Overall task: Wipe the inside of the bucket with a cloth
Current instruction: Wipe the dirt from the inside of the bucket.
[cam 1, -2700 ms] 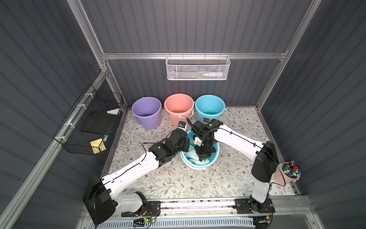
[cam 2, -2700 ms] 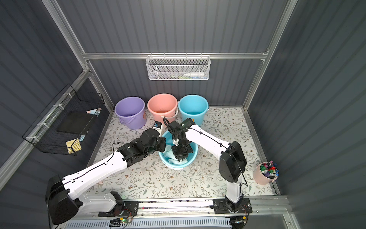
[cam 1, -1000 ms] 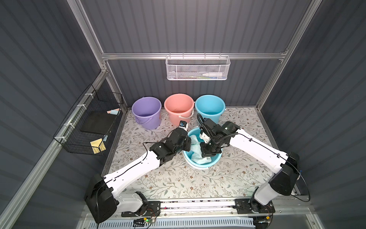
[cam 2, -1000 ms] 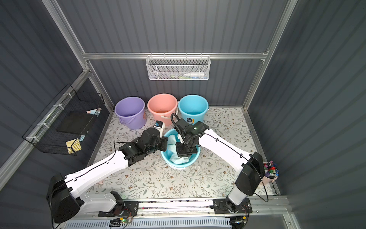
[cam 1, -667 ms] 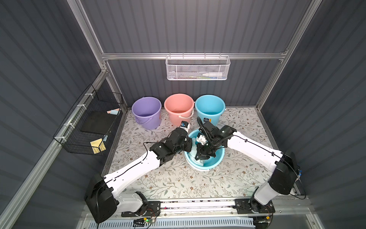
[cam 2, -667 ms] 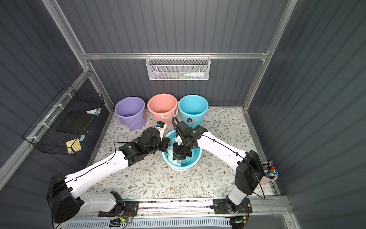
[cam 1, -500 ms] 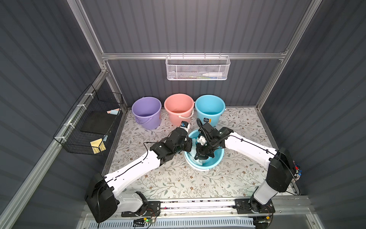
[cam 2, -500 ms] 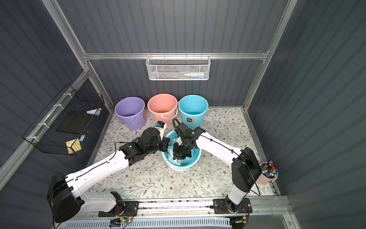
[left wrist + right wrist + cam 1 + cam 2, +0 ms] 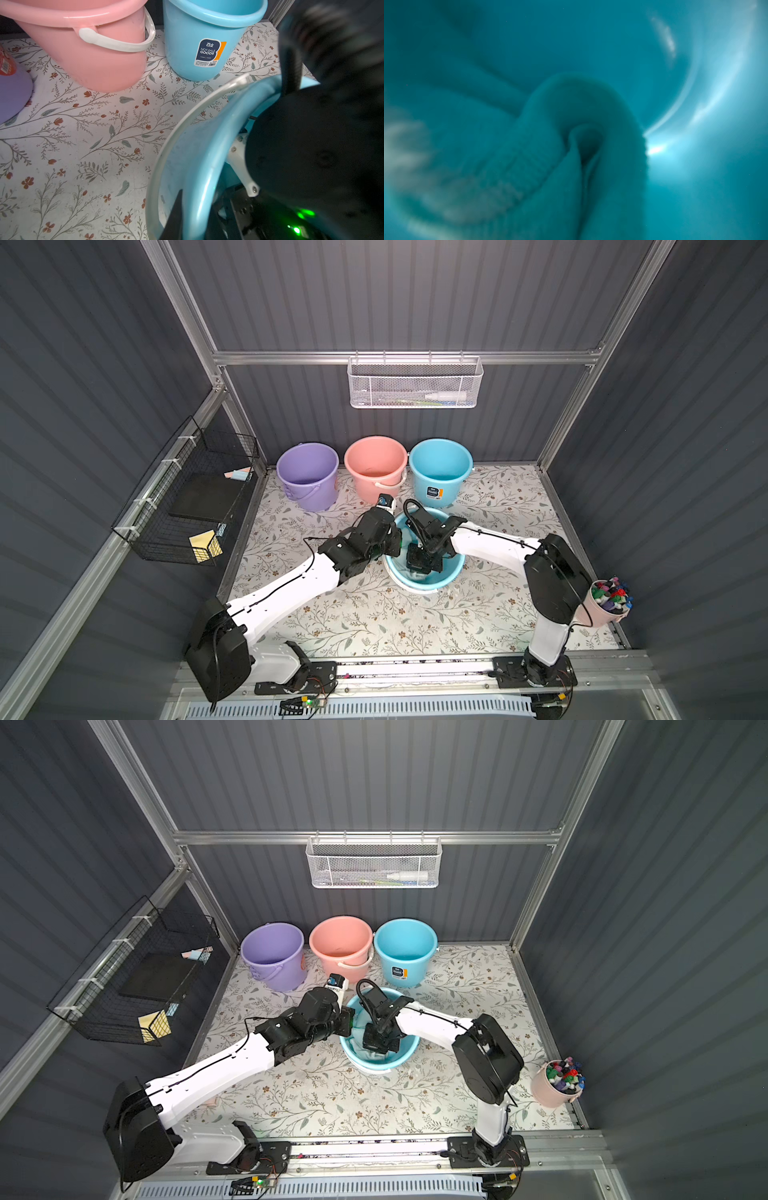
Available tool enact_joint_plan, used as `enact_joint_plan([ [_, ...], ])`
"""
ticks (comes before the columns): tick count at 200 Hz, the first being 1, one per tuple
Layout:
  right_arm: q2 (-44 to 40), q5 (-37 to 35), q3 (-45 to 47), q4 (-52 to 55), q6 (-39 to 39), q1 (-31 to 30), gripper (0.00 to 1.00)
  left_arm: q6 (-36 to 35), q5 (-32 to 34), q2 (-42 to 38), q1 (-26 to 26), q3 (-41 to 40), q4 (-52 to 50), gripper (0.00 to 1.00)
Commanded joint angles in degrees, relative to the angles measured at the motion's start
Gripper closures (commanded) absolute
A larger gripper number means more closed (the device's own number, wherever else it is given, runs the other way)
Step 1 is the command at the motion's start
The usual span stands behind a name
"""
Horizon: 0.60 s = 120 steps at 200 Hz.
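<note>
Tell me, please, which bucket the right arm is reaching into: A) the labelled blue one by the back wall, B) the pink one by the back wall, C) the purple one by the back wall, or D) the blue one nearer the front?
D: in a top view the right gripper is down inside the front blue bucket, and its wrist view shows the cloth against blue walls.

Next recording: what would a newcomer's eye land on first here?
The left tool clamps the rim of the central blue bucket on the floral mat, while the right tool reaches inside it with the aqua cloth. Behind them, a purple bucket, pink bucket and rear blue bucket stand in a row.
</note>
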<state>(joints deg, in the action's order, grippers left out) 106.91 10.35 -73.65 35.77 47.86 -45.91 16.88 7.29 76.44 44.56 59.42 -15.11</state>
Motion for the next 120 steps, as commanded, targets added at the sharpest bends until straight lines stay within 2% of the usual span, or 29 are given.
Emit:
enact_joint_plan([
  [1, 3.3, -6.68, 1.75, -1.16, 2.76, 0.92, 1.0, -0.79, -4.7, -1.39, 1.2, 0.39, 2.91, 1.0],
  [37, 3.93, -8.64, 0.66, 1.01, 2.22, 0.82, 1.0, -0.38, -4.44, -1.21, 1.24, 0.45, 3.07, 1.0],
  [69, -1.71, -8.17, 0.02, 4.43, 0.82, 0.21, 1.0, -0.27, -3.43, -0.73, 1.23, 0.77, 2.5, 1.0],
  [120, -11.26, -0.77, -0.49, 8.69, 0.54, -0.4, 1.0, -0.27, -2.99, -0.08, 1.18, 1.06, 2.02, 1.0],
])
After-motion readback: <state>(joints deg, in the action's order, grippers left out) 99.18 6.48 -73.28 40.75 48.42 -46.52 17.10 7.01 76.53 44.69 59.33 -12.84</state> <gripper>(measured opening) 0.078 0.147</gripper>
